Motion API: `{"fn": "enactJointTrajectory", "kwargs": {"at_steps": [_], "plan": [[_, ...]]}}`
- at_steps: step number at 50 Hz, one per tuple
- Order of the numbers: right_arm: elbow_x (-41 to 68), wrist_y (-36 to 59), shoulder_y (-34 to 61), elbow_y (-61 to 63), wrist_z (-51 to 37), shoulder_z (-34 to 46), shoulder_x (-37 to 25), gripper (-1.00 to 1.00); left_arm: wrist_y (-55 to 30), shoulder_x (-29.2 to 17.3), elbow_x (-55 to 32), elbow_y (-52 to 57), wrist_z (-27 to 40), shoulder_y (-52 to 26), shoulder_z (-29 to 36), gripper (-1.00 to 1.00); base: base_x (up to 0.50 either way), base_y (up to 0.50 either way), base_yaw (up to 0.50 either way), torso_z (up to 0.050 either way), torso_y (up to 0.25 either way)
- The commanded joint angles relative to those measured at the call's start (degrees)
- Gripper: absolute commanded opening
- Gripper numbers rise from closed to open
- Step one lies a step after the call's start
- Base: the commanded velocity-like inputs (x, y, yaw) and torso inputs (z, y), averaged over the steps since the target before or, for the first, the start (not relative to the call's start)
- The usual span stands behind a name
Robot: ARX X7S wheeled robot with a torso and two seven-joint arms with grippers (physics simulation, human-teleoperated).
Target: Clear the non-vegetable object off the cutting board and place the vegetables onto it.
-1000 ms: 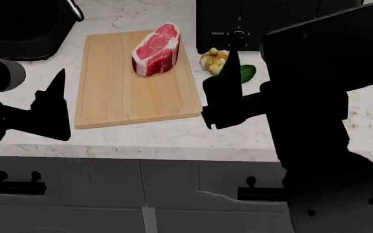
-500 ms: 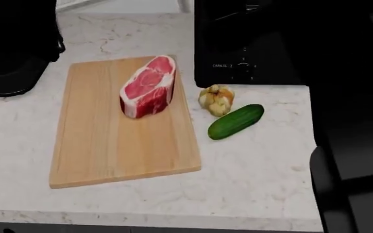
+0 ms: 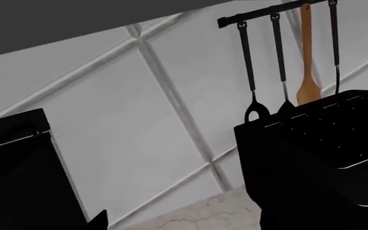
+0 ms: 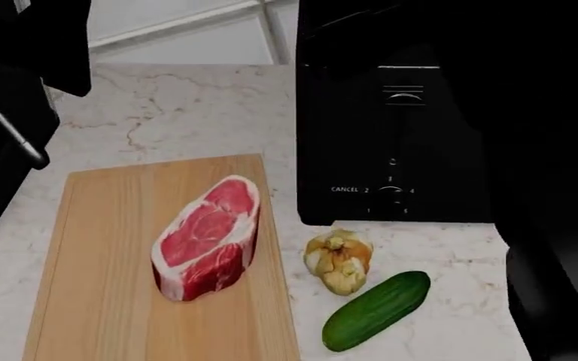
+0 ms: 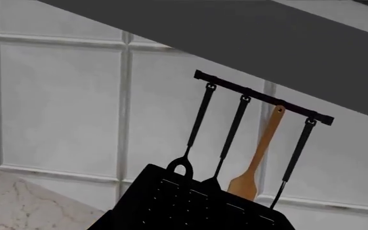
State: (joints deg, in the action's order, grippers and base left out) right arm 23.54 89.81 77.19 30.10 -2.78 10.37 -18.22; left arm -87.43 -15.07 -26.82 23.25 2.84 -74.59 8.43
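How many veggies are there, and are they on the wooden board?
2. The dark-green cucumber and the lumpy pale-yellow bulb lie on the marble counter, off the light-wood cutting board.

Kitchen: white marble-veined bench (image 4: pixel 168 113), white tiled wall (image 5: pixel 63 105), black rail of hanging utensils (image 5: pixel 260 98), black toaster (image 4: pixel 394 120).

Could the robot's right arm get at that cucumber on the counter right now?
Probably yes: the cucumber lies in the open beside the garlic bulb, uncovered. But the right gripper isn't visible.
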Motion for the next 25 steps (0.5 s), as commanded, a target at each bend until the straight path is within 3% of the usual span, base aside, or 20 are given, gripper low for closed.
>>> {"fn": "enactJointTrajectory", "kwargs": {"at_steps": [1, 6, 9, 12, 13, 17, 19, 23, 25], "plan": [[13.2, 0.0, 1.8, 0.1, -8.4, -2.8, -1.6, 1.0, -1.0, 1.3, -1.5, 1.6, -0.3, -0.1, -0.7, 1.0, 0.0, 0.0, 0.0, 0.0, 0.0], [20.4, -0.1, 3.4, -0.5, -13.1, -3.6, -2.9, 1.0, -1.9, 1.3, -2.6, 0.5, -0.1, -1.7, -0.1, 1.0, 0.0, 0.0, 0.0, 0.0, 0.0], [22.5, -0.4, 3.7, -1.0, -14.4, -3.7, -3.5, 1.0, -2.5, 0.3, -13.0, -3.2, 4.6, -2.9, -1.5, 1.0, 0.0, 0.0, 0.0, 0.0, 0.0], [22.8, -1.3, 4.0, -1.4, -14.5, -2.1, -4.4, 1.0, -2.4, -2.2, -14.9, -4.4, 4.6, -4.9, 2.4, 1.0, 0.0, 0.0, 0.0, 0.0, 0.0], [23.0, -1.4, 4.2, -1.5, -14.7, -2.0, -4.4, 1.0, -2.4, -2.7, -17.3, -5.4, 5.8, -5.4, 2.6, 1.0, 0.0, 0.0, 0.0, 0.0, 0.0], [23.5, -1.7, 4.8, -2.1, -15.0, -1.6, -4.8, 1.0, -2.4, -6.4, -43.1, -14.6, 20.8, -8.9, 4.6, 1.0, 0.0, 0.0, 0.0, 0.0, 0.0], [23.8, -1.7, 5.0, -2.2, -15.2, -1.5, -5.0, 1.0, -1.9, -8.3, -46.7, -15.2, 22.1, -9.8, 8.2, 1.0, 0.0, 0.0, 0.0, 0.0, 0.0], [24.5, -1.6, 6.0, -2.6, -15.8, -1.1, -5.5, 1.0, -2.0, -8.8, -57.6, -20.1, 27.8, -11.4, 9.3, 1.0, 0.0, 0.0, 0.0, 0.0, 0.0], [24.9, -1.4, 6.3, -2.7, -16.2, -1.1, -5.5, 1.0, -1.8, -9.8, -59.0, -19.7, 27.1, -12.5, 12.6, 1.0, 0.0, 0.0, 0.0, 0.0, 0.0]]}}
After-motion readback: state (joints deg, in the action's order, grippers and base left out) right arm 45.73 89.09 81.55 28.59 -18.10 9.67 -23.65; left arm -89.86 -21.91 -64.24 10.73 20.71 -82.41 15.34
